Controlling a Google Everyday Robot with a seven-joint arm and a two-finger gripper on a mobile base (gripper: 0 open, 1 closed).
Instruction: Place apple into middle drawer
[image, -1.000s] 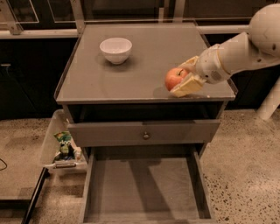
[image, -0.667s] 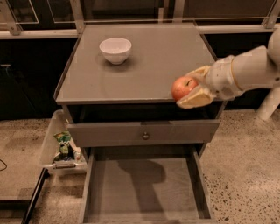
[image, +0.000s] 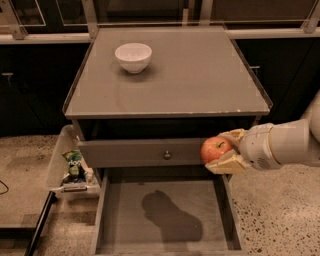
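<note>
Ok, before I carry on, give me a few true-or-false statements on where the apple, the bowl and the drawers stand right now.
1. The gripper is shut on the apple. True.
2. The apple lies on the floor of the middle drawer. False: it is held in the air at the right end of the knobbed drawer front, above the open drawer's right rear corner.
3. The white bowl stands on the cabinet top, near its rear left. True.
4. The middle drawer is pushed shut. False: it is pulled open, and its floor is bare.
5. The gripper reaches in from the left. False: it comes in from the right.
</note>
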